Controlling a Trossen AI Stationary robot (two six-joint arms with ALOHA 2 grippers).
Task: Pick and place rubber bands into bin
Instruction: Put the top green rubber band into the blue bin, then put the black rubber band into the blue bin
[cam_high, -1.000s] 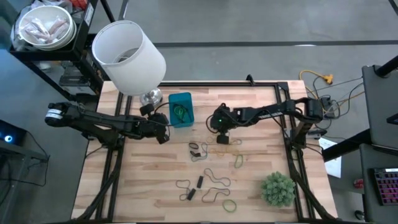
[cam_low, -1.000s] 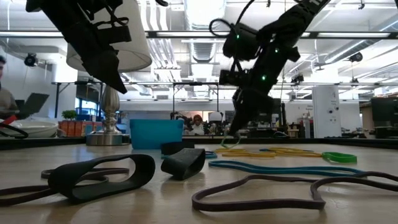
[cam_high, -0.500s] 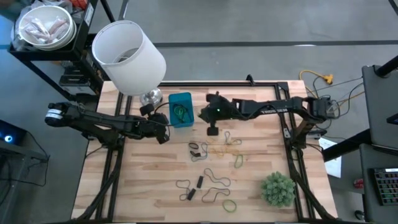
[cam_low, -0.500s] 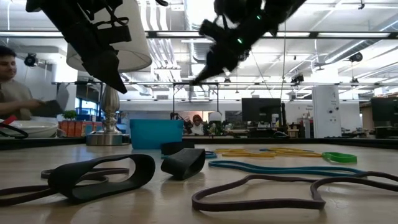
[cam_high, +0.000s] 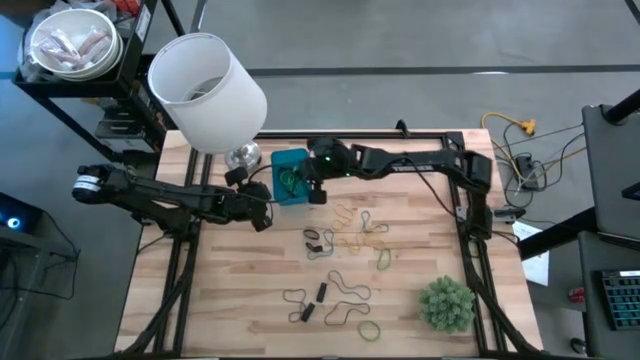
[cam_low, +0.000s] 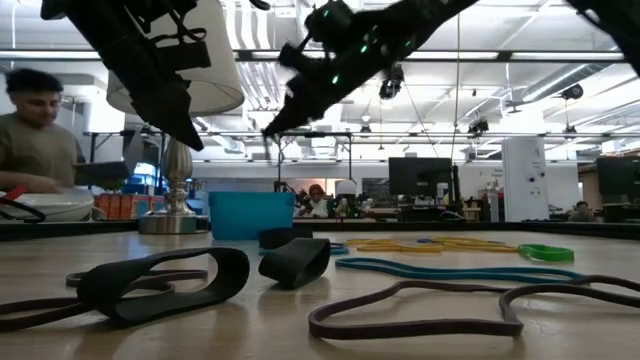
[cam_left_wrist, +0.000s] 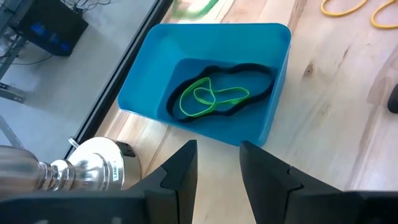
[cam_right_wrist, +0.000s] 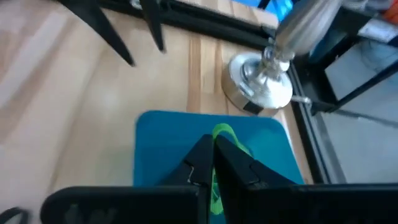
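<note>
The blue bin (cam_high: 290, 177) stands on the table at far centre, with a green band and a black band (cam_left_wrist: 217, 93) lying inside it. My right gripper (cam_high: 316, 190) hovers shut over the bin's right rim, and a thin green rubber band (cam_right_wrist: 222, 132) shows at its tips. To the near left of the bin (cam_left_wrist: 205, 28), my left gripper (cam_left_wrist: 217, 149) hangs open with nothing between its fingers. Several yellow, green and dark rubber bands (cam_high: 350, 235) lie loose on the table's middle. My right gripper pinches the green band at its fingertips (cam_right_wrist: 208, 152). The fingers slant down from the table's right side. A loop of the band (cam_right_wrist: 225, 134) sticks out past the tips above the bin's inside, clear of it. How much band lies between the fingers is hidden.
A lamp with a big white shade (cam_high: 205, 90) and a metal base (cam_high: 243, 157) stands just left of the bin. A green plant (cam_high: 445, 303) sits near the front right. Wide dark bands (cam_low: 170, 280) lie near the table's near edge. A person (cam_low: 35, 140) shows beyond the table.
My right gripper has risen off the table's middle and swung toward the table's left and far edge, ending over the bin. It has stayed shut and tipped closer to level.
</note>
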